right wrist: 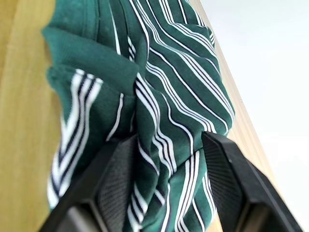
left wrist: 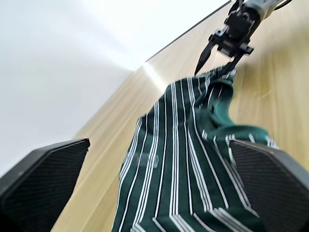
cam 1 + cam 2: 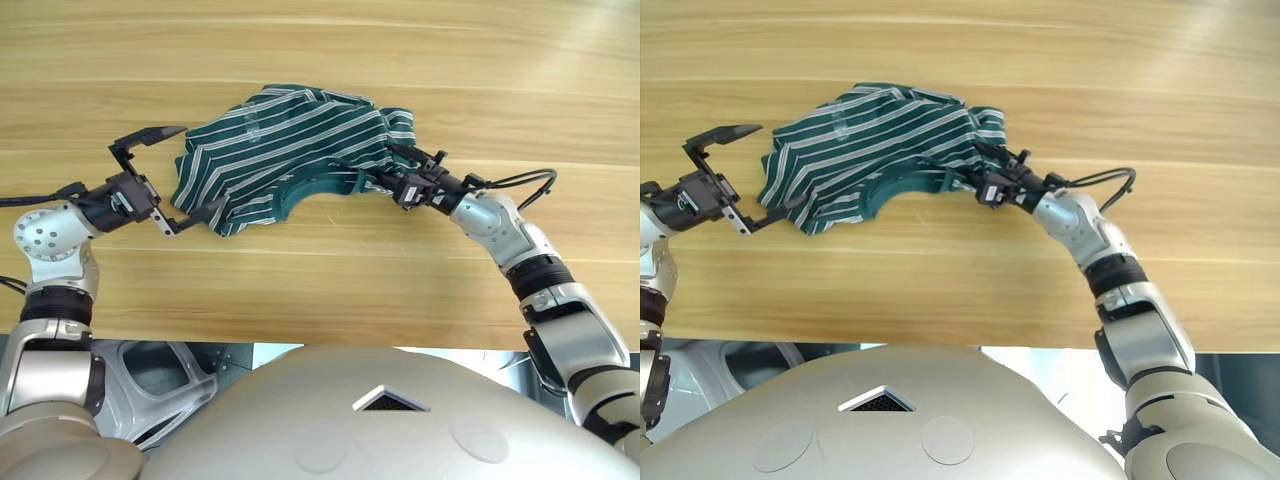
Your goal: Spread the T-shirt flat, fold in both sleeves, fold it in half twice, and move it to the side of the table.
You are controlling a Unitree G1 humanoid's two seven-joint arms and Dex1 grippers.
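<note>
Right fingers point(image 1: 120, 193) pinching the T-shirt point(image 3: 290, 140), I should close my wide left fingers point(image 3: 155, 133) on its left hem, then pull apart.

You've got a pale wooden table point(image 3: 320, 40) with the green striped T-shirt point(image 3: 290, 140) bunched up near its middle.

Bright, even light puts a pale glare on the table point(image 2: 164, 79) (only soft shadows beneath the T-shirt point(image 3: 290, 140)).
</note>
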